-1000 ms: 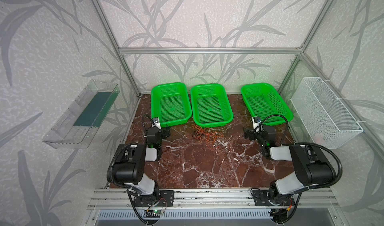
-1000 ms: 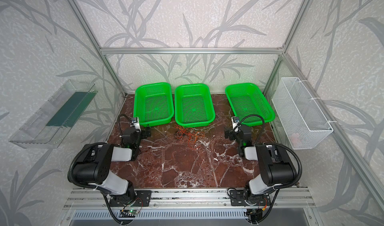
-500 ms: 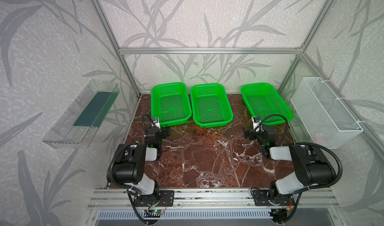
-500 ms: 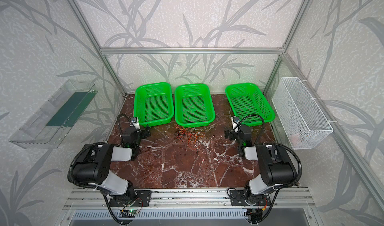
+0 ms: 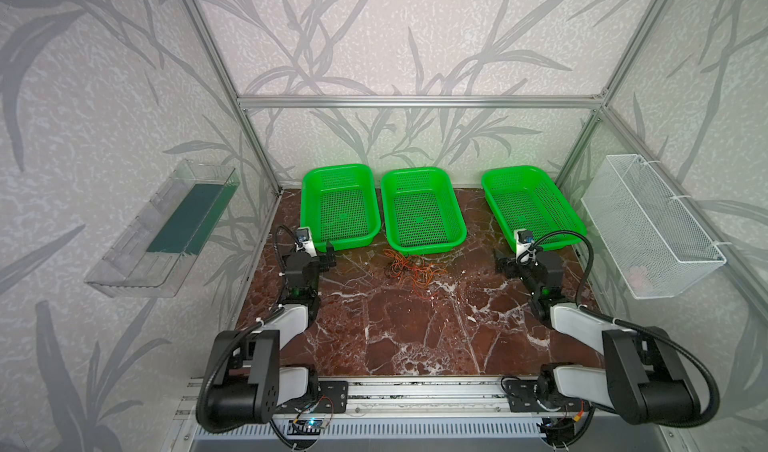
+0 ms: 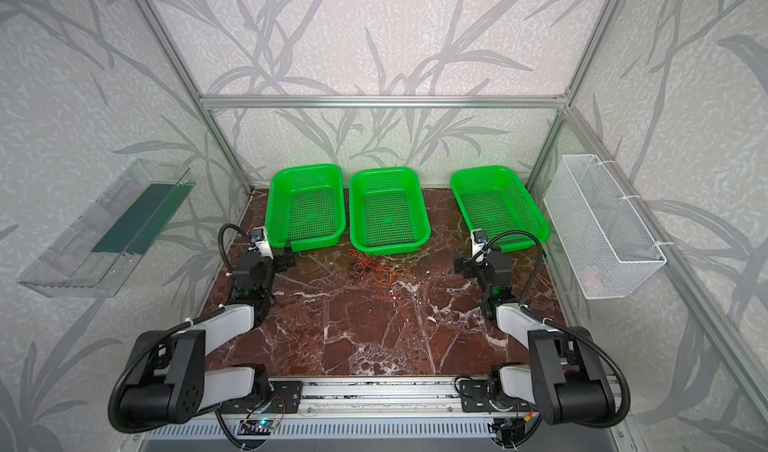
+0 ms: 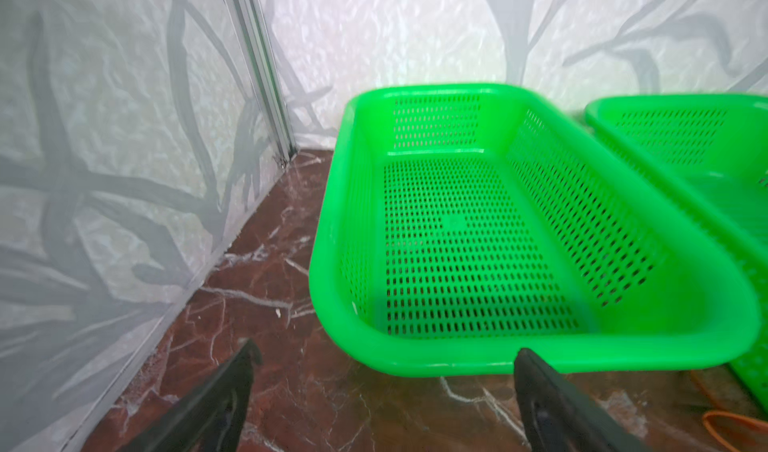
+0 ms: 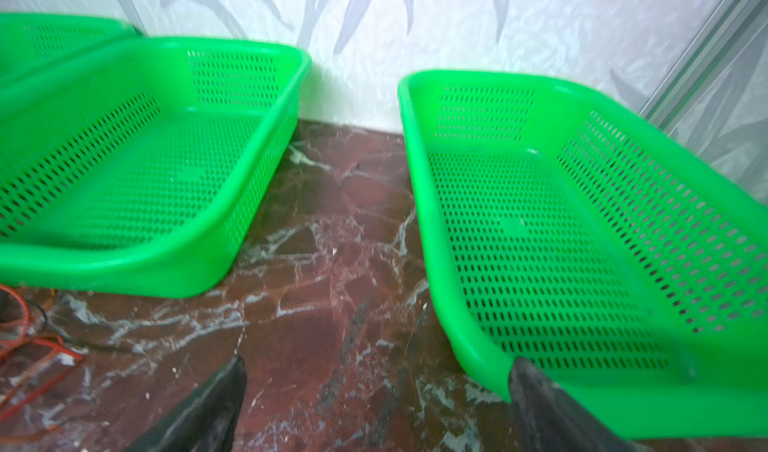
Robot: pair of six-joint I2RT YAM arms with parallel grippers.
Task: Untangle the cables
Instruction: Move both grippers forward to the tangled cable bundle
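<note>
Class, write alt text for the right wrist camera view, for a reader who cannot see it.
The right end effector, open and holding nothing, points over a red marble table toward two empty green mesh baskets: the right-hand basket close by one finger, the middle basket farther off. The cables, a loose orange and red tangle, lie before the middle basket.

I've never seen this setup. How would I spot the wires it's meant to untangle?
Start at the dark red marble table. Just in front of the middle green basket of the three at its back lies a small tangle, the cables. Unlike that chunky basket, they are hair-thin loose loops of orange, red and black.
</note>
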